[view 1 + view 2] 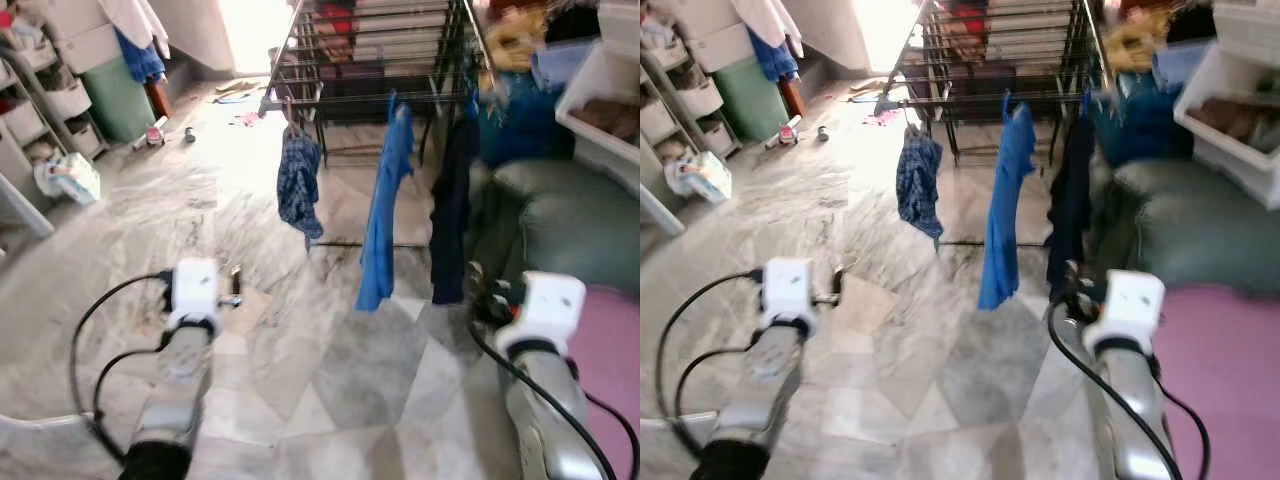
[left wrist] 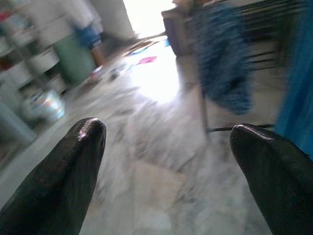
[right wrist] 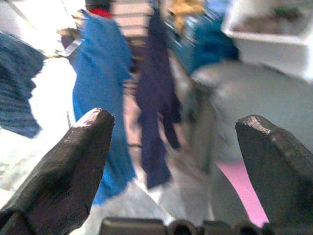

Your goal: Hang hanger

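A metal drying rack [image 1: 380, 60] stands ahead on the marble floor. From its front rail hang a checked dark-blue garment [image 1: 299, 185], a bright blue shirt [image 1: 385, 215] and a dark navy garment [image 1: 450, 220]. My left gripper [image 2: 170, 129] is held low over the floor, short of the checked garment, open with nothing between its fingers. My right gripper [image 3: 177, 120] is also open and empty, pointing at the blue shirt [image 3: 100, 98] and the navy garment [image 3: 154, 107]. I cannot make out a loose hanger.
Shelves with white bins [image 1: 40, 90], a green bin [image 1: 118, 95] and a white bag [image 1: 70, 178] line the left. On the right are a grey-green cushion [image 1: 560, 215], white crates [image 1: 610, 100] and a pink surface [image 1: 610, 360]. Small items litter the floor beyond the rack.
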{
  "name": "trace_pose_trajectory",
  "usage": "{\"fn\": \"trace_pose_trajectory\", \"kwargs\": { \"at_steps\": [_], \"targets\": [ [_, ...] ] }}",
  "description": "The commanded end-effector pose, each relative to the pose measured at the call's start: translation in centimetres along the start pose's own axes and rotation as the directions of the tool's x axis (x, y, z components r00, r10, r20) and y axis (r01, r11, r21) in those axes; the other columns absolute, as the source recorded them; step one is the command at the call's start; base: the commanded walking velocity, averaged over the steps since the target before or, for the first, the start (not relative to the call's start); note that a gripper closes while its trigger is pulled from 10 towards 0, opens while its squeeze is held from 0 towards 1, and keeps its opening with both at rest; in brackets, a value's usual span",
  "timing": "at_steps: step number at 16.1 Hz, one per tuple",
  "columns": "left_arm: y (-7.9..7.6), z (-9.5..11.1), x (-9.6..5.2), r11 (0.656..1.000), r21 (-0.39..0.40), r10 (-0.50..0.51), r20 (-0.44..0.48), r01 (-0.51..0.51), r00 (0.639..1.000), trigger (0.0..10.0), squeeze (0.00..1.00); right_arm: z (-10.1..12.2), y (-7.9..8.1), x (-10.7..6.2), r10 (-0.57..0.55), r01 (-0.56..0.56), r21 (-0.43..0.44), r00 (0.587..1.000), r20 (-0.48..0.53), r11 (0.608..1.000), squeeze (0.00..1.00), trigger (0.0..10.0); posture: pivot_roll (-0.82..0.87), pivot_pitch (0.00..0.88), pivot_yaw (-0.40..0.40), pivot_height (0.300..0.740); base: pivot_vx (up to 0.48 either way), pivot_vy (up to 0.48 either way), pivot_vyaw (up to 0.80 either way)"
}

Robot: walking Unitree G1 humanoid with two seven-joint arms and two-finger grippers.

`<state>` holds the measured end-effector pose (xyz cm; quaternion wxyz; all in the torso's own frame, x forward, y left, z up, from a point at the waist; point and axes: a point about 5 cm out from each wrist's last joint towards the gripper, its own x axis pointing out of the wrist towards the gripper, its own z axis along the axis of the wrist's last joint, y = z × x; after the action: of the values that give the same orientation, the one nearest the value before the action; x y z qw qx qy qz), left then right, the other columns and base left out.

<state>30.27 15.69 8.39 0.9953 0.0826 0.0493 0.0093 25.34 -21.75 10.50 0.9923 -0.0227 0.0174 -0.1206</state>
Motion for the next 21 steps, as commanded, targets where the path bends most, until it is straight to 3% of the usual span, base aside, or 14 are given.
{"fn": "trace_pose_trajectory", "kwargs": {
  "at_steps": [1, 4, 8, 11, 16, 21],
  "targets": [
    [-0.3, 0.3, 0.3, 0.999, 0.030, -0.039, 0.010, 0.039, 0.999, 10.0, 0.00, 0.1, -0.3, -0.3, -0.032, 0.032, -0.004, 0.999, 0.015, 0.999, 0.00, 10.0, -0.05, 0.000, 0.173, 0.740, 0.000, 0.480, 0.00],
    [0.0, 1.1, 0.6, 0.998, 0.041, -0.051, 0.049, 0.049, 0.998, 10.0, 0.00, -0.3, -0.2, -0.4, -0.030, 0.030, -0.013, 1.000, 0.009, 0.999, 0.00, 10.0, -0.06, 0.000, 0.200, 0.740, 0.000, 0.320, 0.00],
    [-1.2, 1.0, 0.7, 0.998, 0.019, -0.057, 0.058, 0.056, 0.997, 10.0, 0.00, 0.8, -0.3, -0.1, -0.005, 0.006, -0.041, 0.999, 0.034, 0.999, 0.00, 10.0, -0.09, 0.000, 0.138, 0.740, 0.000, 0.000, 0.00],
    [-1.3, 0.9, 0.4, 1.000, -0.021, -0.004, 0.060, 0.005, 0.998, 10.0, 0.00, 1.3, -0.1, 0.7, 0.051, -0.049, -0.069, 0.998, 0.038, 0.996, 0.00, 10.0, -0.07, 0.001, 0.097, 0.740, 0.000, 0.000, 0.00],
    [-0.1, 0.5, -0.5, 0.998, -0.035, 0.051, 0.058, -0.049, 0.997, 10.0, 0.00, 0.9, 2.2, 0.6, 0.140, -0.138, -0.065, 0.990, 0.028, 0.988, 0.00, 10.0, -0.03, 0.019, 0.073, 0.740, 0.000, 0.000, 0.77],
    [-0.4, 1.8, 0.5, 1.000, -0.029, -0.007, 0.112, 0.011, 0.994, 10.0, 0.00, 2.1, 3.6, 1.5, 0.164, -0.161, -0.048, 0.984, 0.071, 0.986, 0.00, 10.0, -0.04, 0.000, 0.099, 0.740, 0.000, 0.000, 0.00]
  ]
}}
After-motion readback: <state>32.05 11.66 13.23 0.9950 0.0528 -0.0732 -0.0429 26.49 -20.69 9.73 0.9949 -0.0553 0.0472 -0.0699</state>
